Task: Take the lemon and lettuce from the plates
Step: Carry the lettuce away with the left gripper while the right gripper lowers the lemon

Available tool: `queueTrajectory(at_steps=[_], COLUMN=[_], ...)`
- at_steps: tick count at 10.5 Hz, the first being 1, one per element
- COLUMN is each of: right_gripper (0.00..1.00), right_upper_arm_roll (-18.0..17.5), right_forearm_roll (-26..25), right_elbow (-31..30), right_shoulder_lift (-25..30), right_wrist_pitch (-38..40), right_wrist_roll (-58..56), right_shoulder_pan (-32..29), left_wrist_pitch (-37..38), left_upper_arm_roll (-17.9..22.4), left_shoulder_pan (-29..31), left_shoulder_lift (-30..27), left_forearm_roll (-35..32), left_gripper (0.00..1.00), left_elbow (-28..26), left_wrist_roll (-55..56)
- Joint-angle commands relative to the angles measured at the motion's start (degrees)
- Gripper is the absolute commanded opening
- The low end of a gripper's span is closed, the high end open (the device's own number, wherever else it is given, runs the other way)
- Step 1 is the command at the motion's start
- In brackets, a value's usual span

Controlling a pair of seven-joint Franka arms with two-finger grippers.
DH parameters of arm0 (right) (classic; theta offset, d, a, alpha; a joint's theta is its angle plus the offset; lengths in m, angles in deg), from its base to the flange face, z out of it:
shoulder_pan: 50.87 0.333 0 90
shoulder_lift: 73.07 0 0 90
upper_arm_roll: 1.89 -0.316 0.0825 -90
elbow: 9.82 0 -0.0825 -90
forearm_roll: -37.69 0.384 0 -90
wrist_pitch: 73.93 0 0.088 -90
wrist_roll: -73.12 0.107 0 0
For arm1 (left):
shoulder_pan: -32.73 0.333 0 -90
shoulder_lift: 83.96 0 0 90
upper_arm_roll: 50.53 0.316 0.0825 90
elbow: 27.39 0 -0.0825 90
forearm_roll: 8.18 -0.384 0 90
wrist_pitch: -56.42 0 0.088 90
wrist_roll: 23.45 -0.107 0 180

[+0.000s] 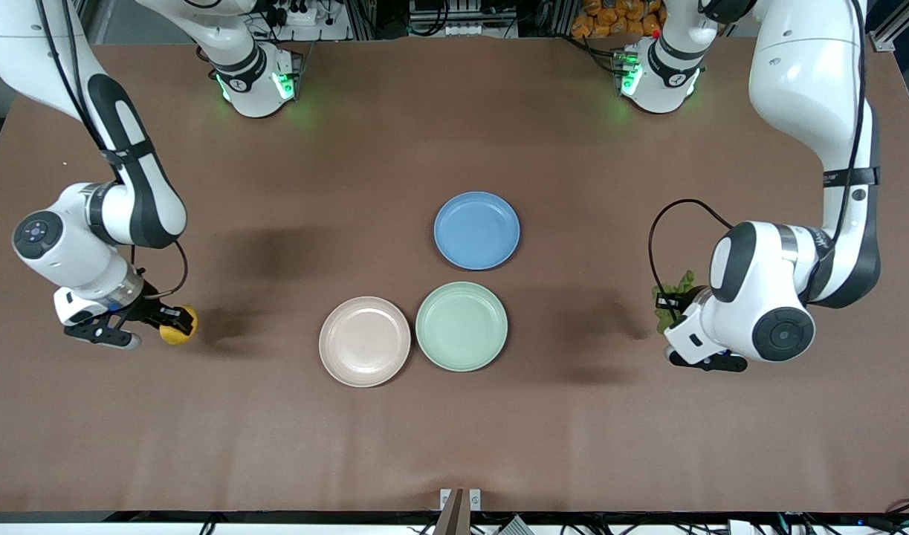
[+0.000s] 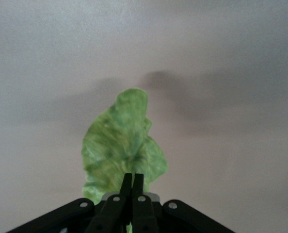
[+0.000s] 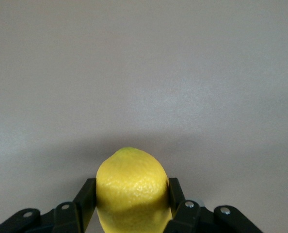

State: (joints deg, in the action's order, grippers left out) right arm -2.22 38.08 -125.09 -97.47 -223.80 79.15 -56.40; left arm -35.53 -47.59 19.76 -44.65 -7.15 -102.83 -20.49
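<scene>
Beige-pink plate [image 1: 364, 341]: lowest in the front view, bottom centre, bare, touching the mint plate's rim.
Mint green plate [image 1: 461, 325]: just beside it, toward the left arm's end, bare.
Lemon [image 1: 178, 325]: middle-left of the front view, well apart from the plates, clamped between the black fingers [image 3: 177, 196].
Right gripper [image 1: 173, 319]: closed on the lemon, over bare brown table [image 1: 276, 431].
Lettuce [image 1: 672, 293]: middle-right of the front view, pinched at its stem end.
Left gripper [image 2: 132, 187]: jaws nearly together on the leaf, over bare table.
Blue plate [image 1: 476, 229]: frame centre, farther from the camera than the mint plate, bare.
</scene>
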Motion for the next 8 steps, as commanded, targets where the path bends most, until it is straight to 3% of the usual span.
queueTrajectory(at_steps=[1, 4, 7, 8], right_gripper=[1.00, 1.00, 1.00, 1.00], right_upper_arm_roll=[-0.8, -0.8, -0.8, -0.8], right_forearm_roll=[-0.3, -0.3, -0.2, -0.2], right_elbow=[-0.9, -0.9, -0.9, -1.0], right_shoulder_lift=[0.6, 1.3, 4.3, 5.8], right_wrist_pitch=[-1.1, -0.1, 6.6, 9.4], right_wrist_roll=[-0.5, -0.6, -0.2, 0.0], right_shoulder_pan=[-0.9, -0.8, -0.9, -0.9], left_wrist_pitch=[-0.8, -2.3, -3.1, -3.1], left_upper_arm_roll=[-0.2, -0.2, -0.2, -0.2], left_shoulder_pan=[0.9, 1.4, 1.7, 1.7], left_shoulder_lift=[1.8, 3.8, 4.7, 4.8], left_forearm_roll=[-1.3, -1.5, -2.6, -2.7], left_gripper=[0.00, 0.00, 0.00, 0.79], left_elbow=[-0.1, -0.4, -0.3, -0.3], left_wrist_roll=[-1.7, -2.0, -2.1, -3.0])
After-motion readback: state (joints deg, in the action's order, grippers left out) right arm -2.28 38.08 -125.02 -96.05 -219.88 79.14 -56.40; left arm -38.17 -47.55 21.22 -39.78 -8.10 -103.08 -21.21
